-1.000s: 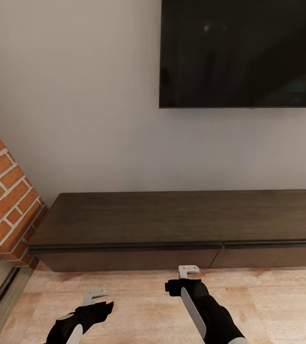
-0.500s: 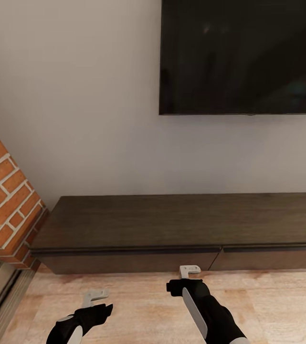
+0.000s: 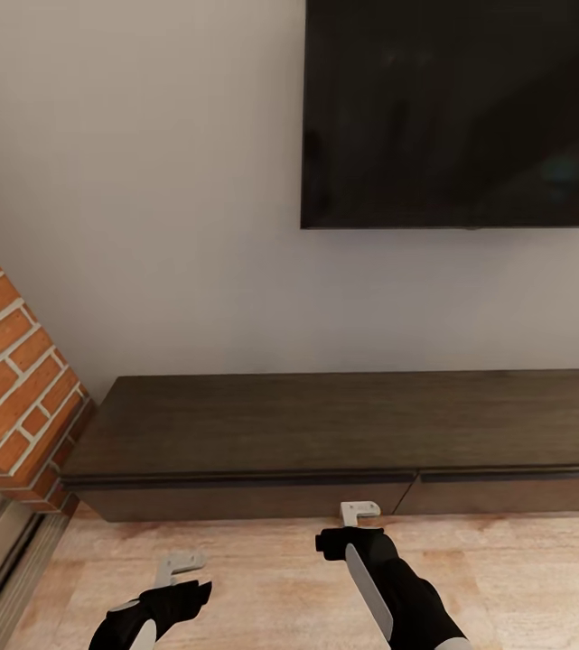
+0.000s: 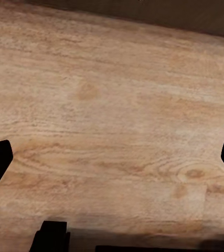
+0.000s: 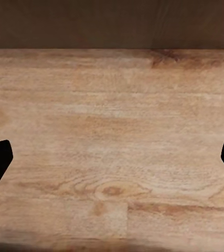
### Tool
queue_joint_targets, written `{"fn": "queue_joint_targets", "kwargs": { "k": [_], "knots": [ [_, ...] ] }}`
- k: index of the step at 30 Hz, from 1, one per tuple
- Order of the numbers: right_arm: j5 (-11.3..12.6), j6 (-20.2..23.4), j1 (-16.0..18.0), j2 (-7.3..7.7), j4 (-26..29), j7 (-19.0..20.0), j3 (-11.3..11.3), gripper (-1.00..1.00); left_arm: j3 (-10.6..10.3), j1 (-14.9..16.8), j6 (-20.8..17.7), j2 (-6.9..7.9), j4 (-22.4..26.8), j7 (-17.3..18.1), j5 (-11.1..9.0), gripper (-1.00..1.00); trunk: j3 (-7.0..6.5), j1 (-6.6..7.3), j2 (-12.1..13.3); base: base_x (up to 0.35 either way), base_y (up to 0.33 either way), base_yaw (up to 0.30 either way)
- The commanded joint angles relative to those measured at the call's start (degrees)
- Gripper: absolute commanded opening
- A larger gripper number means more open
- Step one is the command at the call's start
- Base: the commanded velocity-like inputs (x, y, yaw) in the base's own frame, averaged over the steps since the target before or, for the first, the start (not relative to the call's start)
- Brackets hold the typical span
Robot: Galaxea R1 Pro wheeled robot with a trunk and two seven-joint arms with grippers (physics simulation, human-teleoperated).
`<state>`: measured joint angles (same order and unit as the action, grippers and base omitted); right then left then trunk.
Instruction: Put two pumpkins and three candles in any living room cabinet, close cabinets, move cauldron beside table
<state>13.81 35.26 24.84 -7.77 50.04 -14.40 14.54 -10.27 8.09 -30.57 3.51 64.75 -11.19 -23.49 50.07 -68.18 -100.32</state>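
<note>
Change since earlier frame: whole head view has shifted, television (image 3: 459, 113) and cabinet (image 3: 343, 424) sitting slightly lower in the picture; this reads as camera movement. Left pincer (image 3: 181, 567) sits lower in frame.

Cabinet: long, dark brown, against the wall, both visible drawer fronts shut. Ahead of both pincers, near but apart, floor (image 3: 262, 569) between.

Right pincer (image 3: 359, 511): spread wide, empty, just short of the drawer front.

Left pincer: spread wide, empty, further back over the floor.

Risk (judgement): handle-less fronts offer little purchase, so fingers may slip off the seam; brick column (image 3: 9, 379) crowds the left arm.
</note>
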Motion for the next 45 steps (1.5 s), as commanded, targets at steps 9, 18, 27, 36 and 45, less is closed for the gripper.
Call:
{"fn": "queue_joint_targets", "kwargs": {
  "k": [9,18,27,36,45],
  "knots": [
    [0.60,0.16,0.03,0.09,0.02,-0.54,0.21,1.00,-0.19,0.07,-0.11,0.02,-0.54,-0.50,-0.68,1.00,-1.58,1.99,3.60,-0.192,0.000,0.000],
    [0.67,-1.91,-0.01,0.04,-0.07,-0.54,0.29,1.00,-0.26,0.08,-0.04,-0.11,-0.75,-0.50,-0.58,1.00,-2.99,3.96,7.21,-0.170,0.000,0.103],
    [0.77,-4.36,0.01,0.04,-0.28,-0.63,0.55,1.00,-0.32,0.03,-0.02,-0.24,-0.83,-0.50,-0.56,1.00,-4.20,5.94,10.82,-0.209,0.000,0.242],
    [0.78,-4.41,0.00,-0.03,-0.37,-0.63,0.66,1.00,-0.36,0.04,-0.01,-0.33,-0.85,-0.50,-0.51,1.00,-5.44,7.92,14.43,-0.150,0.000,0.256],
    [0.78,-4.41,0.02,-0.05,-0.44,-0.63,0.79,1.00,-0.36,0.04,0.00,-0.42,-0.87,-0.50,-0.50,1.00,-6.70,9.89,18.04,-0.103,0.000,0.260]
  ]
}}
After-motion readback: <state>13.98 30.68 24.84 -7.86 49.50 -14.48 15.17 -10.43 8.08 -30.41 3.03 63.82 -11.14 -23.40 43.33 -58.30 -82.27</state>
